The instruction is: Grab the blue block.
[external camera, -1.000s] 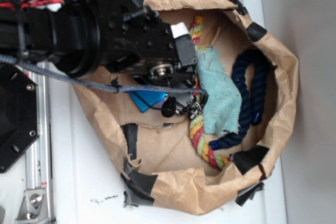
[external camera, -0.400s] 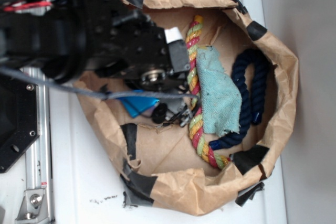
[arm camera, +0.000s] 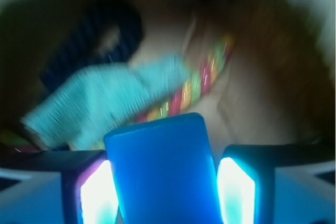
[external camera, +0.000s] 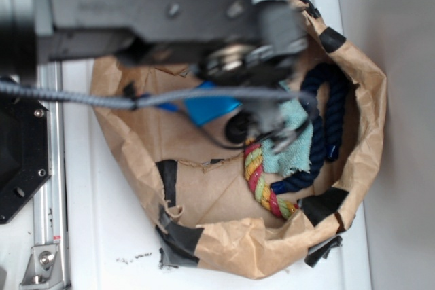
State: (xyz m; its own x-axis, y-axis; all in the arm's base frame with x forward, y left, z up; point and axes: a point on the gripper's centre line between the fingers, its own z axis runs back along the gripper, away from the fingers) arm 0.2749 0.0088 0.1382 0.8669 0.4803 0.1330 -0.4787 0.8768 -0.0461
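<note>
The blue block (external camera: 212, 108) is bright blue and flat, and hangs above the floor of the brown paper bag (external camera: 224, 242), under the blurred black arm. My gripper (external camera: 257, 127) is shut on it. In the wrist view the blue block (arm camera: 163, 166) fills the gap between my two glowing pads (arm camera: 97, 195), with my gripper (arm camera: 164, 184) closed round it. The arm hides the upper part of the bag in the exterior view.
In the bag lie a pale teal cloth (external camera: 293, 151), a dark navy rope (external camera: 325, 134) and a red, yellow and green rope (external camera: 262, 185). All three show blurred in the wrist view, the cloth (arm camera: 100, 100) nearest. Black tape patches (external camera: 170, 178) mark the bag.
The arm has risen towards the camera, and the blue block has come up off the bag floor with it. The view is now motion-blurred.
</note>
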